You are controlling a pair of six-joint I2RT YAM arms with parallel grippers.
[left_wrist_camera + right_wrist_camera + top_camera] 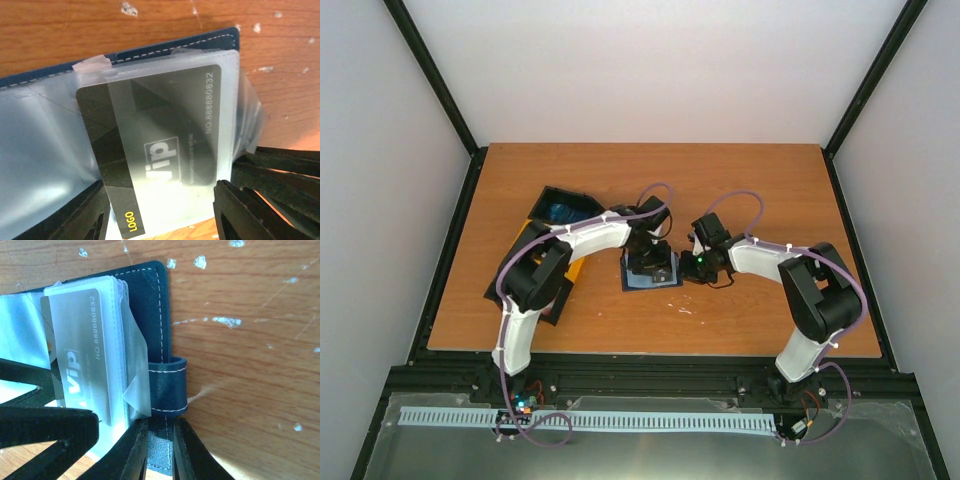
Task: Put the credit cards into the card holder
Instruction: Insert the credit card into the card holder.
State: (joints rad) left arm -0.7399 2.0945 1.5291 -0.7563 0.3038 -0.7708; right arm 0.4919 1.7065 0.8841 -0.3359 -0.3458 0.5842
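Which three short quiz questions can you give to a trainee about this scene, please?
1. True or false: the grey VIP card lies fully outside the card holder.
2. The right gripper pinches: A) the VIP card; B) the card holder's navy cover; C) nothing.
3. Which yellow word is printed on the VIP card?
Key: 1 false, it sits partly in a clear sleeve; 2 B; 3 LOGO.
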